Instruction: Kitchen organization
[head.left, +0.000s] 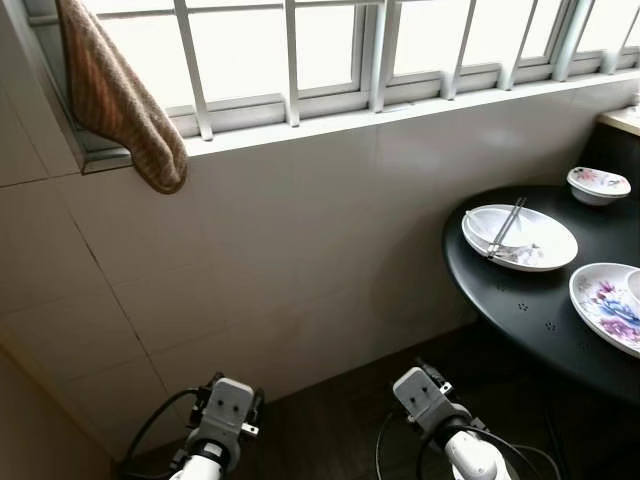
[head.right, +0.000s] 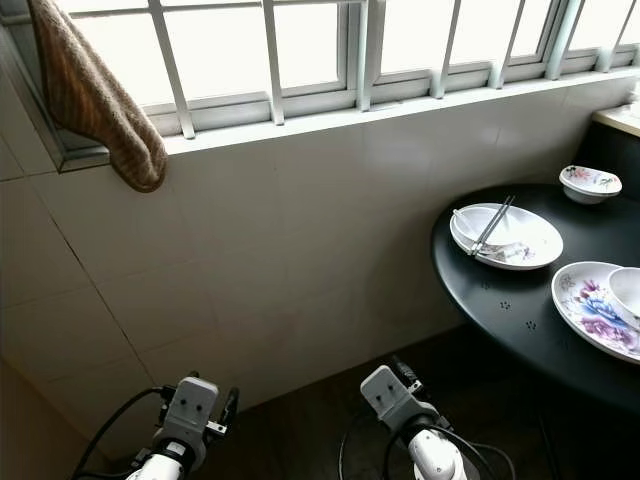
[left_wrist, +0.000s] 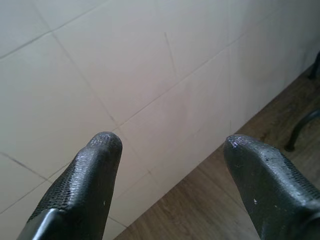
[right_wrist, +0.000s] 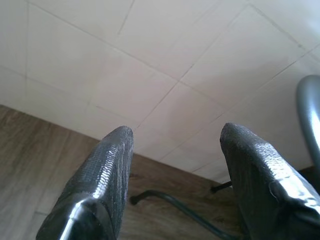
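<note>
A round black table (head.left: 530, 310) stands at the right. On it lie a white plate (head.left: 548, 243) with chopsticks (head.left: 507, 227) across it, a small floral bowl (head.left: 598, 184) further back, and a floral plate (head.left: 603, 303) at the near right with a white bowl (head.right: 628, 290) on it. Both arms are held low in front of the tiled wall, left arm (head.left: 222, 412) and right arm (head.left: 428, 398), well short of the table. My left gripper (left_wrist: 170, 145) is open and holds nothing. My right gripper (right_wrist: 175, 134) is open too, with nothing between its fingers.
A brown striped towel (head.left: 120, 100) hangs from the barred window sill at the upper left. The white tiled wall (head.left: 300, 260) lies straight ahead, with dark wooden floor (head.left: 340, 430) below. A curved metal table leg (right_wrist: 170, 200) runs along the floor near the right gripper.
</note>
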